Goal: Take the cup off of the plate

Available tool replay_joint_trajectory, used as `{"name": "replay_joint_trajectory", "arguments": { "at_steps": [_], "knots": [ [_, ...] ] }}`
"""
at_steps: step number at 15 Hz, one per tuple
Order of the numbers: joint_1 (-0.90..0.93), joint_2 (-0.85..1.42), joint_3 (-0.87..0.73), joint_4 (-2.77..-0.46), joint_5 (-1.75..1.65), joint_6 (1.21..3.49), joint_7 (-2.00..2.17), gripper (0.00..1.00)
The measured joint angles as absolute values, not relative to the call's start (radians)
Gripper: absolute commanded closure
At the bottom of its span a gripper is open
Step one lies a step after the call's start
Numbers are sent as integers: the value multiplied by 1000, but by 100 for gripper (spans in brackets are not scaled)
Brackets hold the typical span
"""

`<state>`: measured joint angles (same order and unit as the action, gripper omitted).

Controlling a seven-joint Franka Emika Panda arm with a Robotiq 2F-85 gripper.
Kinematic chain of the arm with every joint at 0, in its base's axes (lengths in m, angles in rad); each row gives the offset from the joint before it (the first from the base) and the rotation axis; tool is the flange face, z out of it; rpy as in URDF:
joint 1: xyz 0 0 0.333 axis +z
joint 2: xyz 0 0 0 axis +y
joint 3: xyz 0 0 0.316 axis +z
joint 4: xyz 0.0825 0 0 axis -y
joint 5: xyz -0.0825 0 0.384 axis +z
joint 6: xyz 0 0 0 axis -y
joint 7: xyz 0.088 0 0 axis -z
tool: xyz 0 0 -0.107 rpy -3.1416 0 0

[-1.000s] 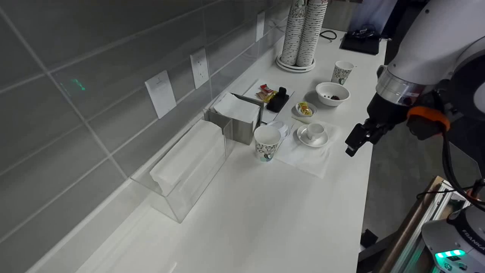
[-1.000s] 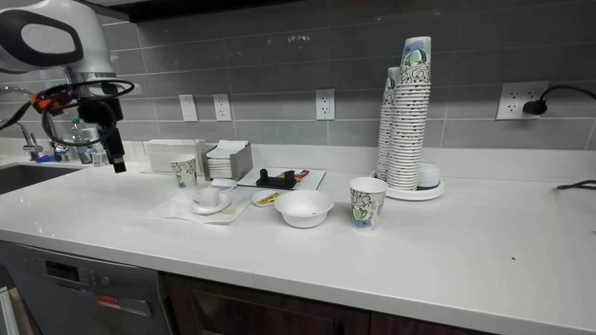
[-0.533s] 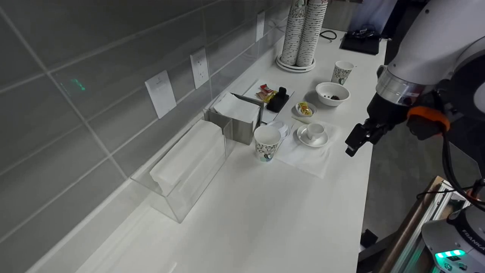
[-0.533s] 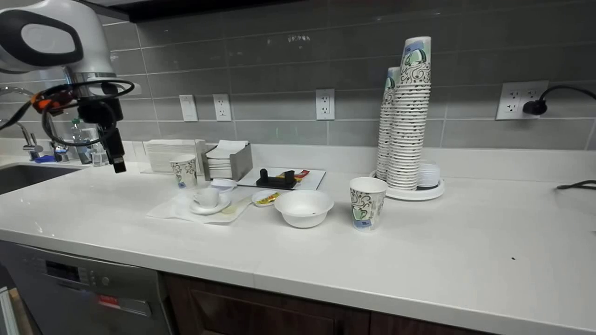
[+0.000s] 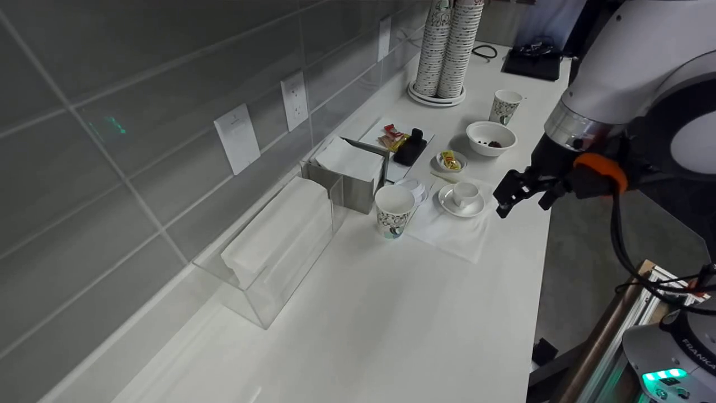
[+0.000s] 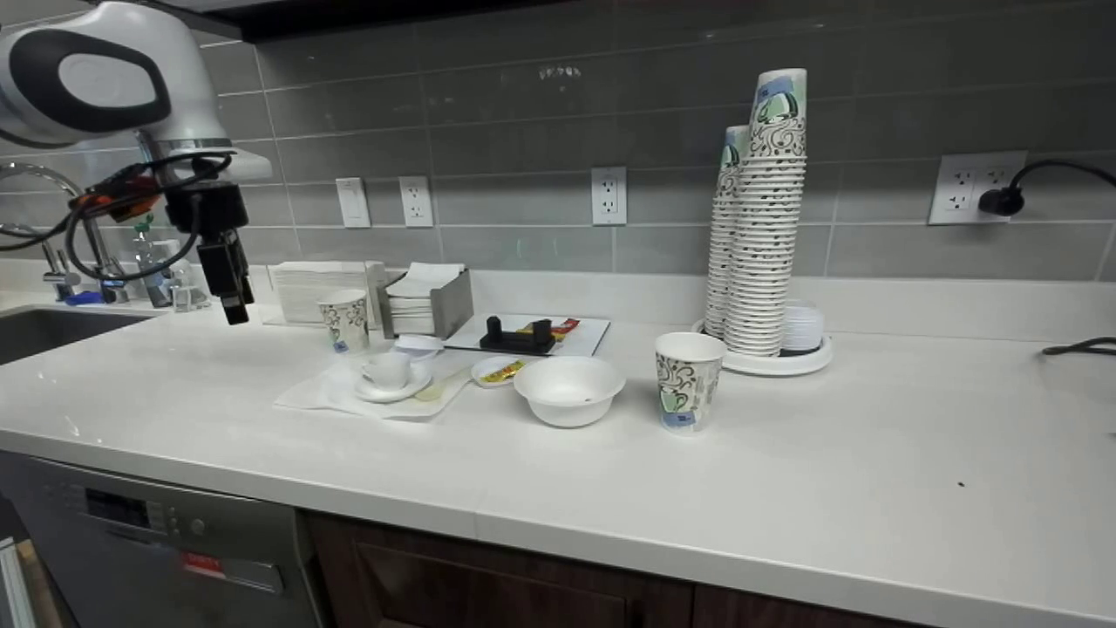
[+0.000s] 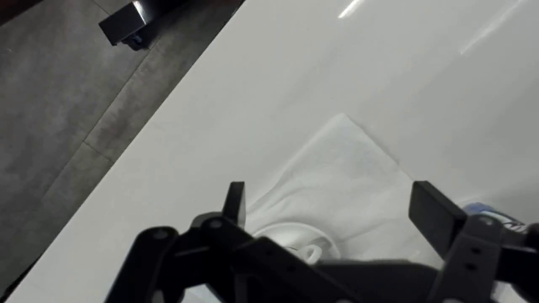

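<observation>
On the small white plate (image 5: pixel 471 212) sits the cup (image 5: pixel 465 192) (in the wrist view, the gripper (image 7: pixel 330 200) mostly hides it). The gripper is spread wide, holding nothing. Past the napkin (image 5: pixel 447 238), the counter (image 5: pixel 403 302) runs to its straight edge.

In the wrist view, your gripper (image 7: pixel 330 202) hides most of the cup (image 7: pixel 316 254), low between its fingers (image 7: pixel 436 214), and part of the plate (image 7: pixel 292 231). One finger partly covers a paper cup (image 7: pixel 480 207). Beyond them in an exterior view, bits (image 5: pixel 494 144) in the bowl (image 5: pixel 485 131) are too small to identify.

White cup (image 5: pixel 466 193) and plate (image 5: pixel 471 211), black fingers (image 7: pixel 434 216)
</observation>
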<state>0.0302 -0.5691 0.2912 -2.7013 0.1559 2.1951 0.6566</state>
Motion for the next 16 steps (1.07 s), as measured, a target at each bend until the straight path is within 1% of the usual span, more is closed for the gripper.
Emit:
{"name": "replay_joint_trajectory", "arguments": {
  "at_steps": [7, 13, 16],
  "knots": [
    [-56, -411, 375, -2592, -6, 2222, 1122, 0],
    [-158, -313, 503, -2531, -159, 2226, 1547, 0],
    [-135, -269, 488, -2526, -270, 2226, 1709, 0]
  ]
}}
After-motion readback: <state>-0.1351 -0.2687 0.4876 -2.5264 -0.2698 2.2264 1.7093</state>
